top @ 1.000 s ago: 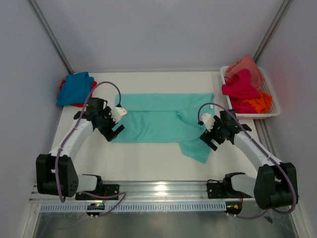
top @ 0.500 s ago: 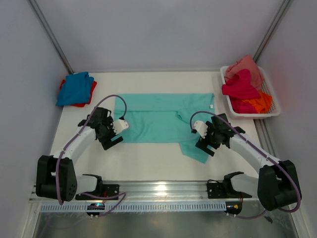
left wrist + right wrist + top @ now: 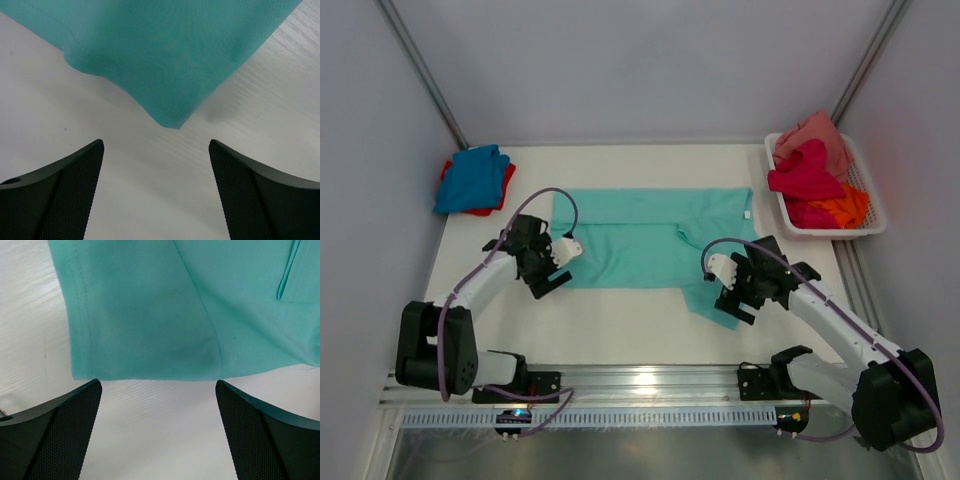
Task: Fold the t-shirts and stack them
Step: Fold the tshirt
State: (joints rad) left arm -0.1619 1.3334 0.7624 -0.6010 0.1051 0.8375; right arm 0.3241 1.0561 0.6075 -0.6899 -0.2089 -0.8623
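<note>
Left end effector (image 3: 156,145): jaws wide, nothing between them, hanging over bare tabletop (image 3: 150,200). A corner of the mint-teal t-shirt (image 3: 165,50) points toward the gap, just ahead of the fingertips and not touching.

Right end effector (image 3: 158,384): jaws at full spread, empty. The straight unstitched edge of the shirt's sleeve flap lies across its view, just ahead of both tips.

The mint-teal t-shirt (image 3: 640,240) lies flat mid-tabletop as a wide band, with the sleeve flap jutting toward the near edge on the right side.

Step in hand, as I judge it: pinching the near edge at both ends for a fold.
- Advance each tool until cloth lies well between the fingers, not only the very edge.
- Left: take the corner squarely. A shallow bite on the tip will likely slip.
- Right: grip inside the unstitched edge. Check how many layers are caught.
- Close both, then lift together and level, so the band does not skew.

Views compared:
- The wrist views give hem stitching, a seam and a small pleat near the right end effector, and the exact gap from tips to cloth.
- The top view alone shows the whole garment, the blue t-shirt (image 3: 470,176) lying on a red t-shirt (image 3: 502,188) at the far left corner, and the white mesh basket (image 3: 860,232) at far right, holding salmon pink, magenta and orange shirts.
</note>
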